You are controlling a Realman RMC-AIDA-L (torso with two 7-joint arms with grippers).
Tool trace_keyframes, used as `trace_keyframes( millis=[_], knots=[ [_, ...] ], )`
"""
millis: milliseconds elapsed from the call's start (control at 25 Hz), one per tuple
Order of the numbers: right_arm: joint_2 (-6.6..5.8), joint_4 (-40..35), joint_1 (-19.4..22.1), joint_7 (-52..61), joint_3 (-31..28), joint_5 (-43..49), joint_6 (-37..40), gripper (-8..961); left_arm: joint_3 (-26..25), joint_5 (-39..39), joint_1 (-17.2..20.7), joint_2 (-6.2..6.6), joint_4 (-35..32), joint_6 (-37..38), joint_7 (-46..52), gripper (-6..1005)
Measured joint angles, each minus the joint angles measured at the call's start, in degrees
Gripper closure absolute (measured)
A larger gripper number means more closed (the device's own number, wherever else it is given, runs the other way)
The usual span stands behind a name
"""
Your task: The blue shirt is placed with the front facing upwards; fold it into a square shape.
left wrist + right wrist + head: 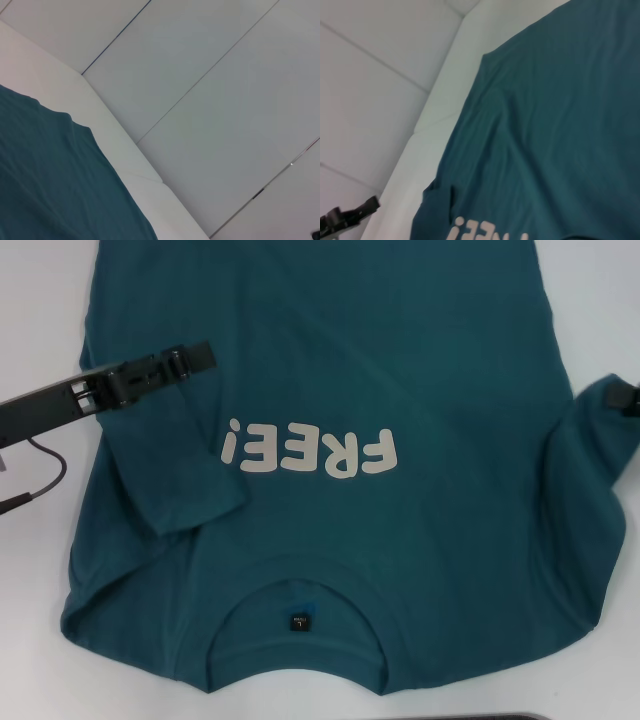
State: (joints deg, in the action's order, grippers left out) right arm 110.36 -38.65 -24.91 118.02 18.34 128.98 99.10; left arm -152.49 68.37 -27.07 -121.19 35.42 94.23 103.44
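The blue shirt (400, 350) lies spread front up on the white table, its collar and black neck label (300, 621) nearest me and the white "FREE!" lettering (312, 450) upside down. Its left sleeve (170, 485) is folded inward over the body. My left gripper (195, 358) hovers over the shirt's left side, above that sleeve. At the picture's right edge my right gripper (630, 400) is at the bunched right sleeve (600, 440), mostly cut off. The right wrist view shows the shirt (545, 125) and the left gripper (350, 217) farther off. An edge of the shirt (50, 175) fills a corner of the left wrist view.
White table (40, 300) borders the shirt on both sides. A black cable (45, 480) hangs beside the left arm. A dark strip (500, 717) runs along the near edge. The table's edge (125, 150) and pale panels beyond show in the left wrist view.
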Motion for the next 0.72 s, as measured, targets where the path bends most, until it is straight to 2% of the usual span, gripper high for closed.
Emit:
trace_keyframes(
  millis=[520,720],
  knots=[
    [2.95,0.69,-4.86,0.73,5.56,0.24,-2.51,941,0.0,0.09,-0.09,0.0,0.0,-0.04,0.0,202],
    [4.45,0.89,-6.08,0.98,8.55,0.25,-4.44,935,0.0,0.0,-0.07,0.0,0.0,-0.18,0.0,201]
  ],
)
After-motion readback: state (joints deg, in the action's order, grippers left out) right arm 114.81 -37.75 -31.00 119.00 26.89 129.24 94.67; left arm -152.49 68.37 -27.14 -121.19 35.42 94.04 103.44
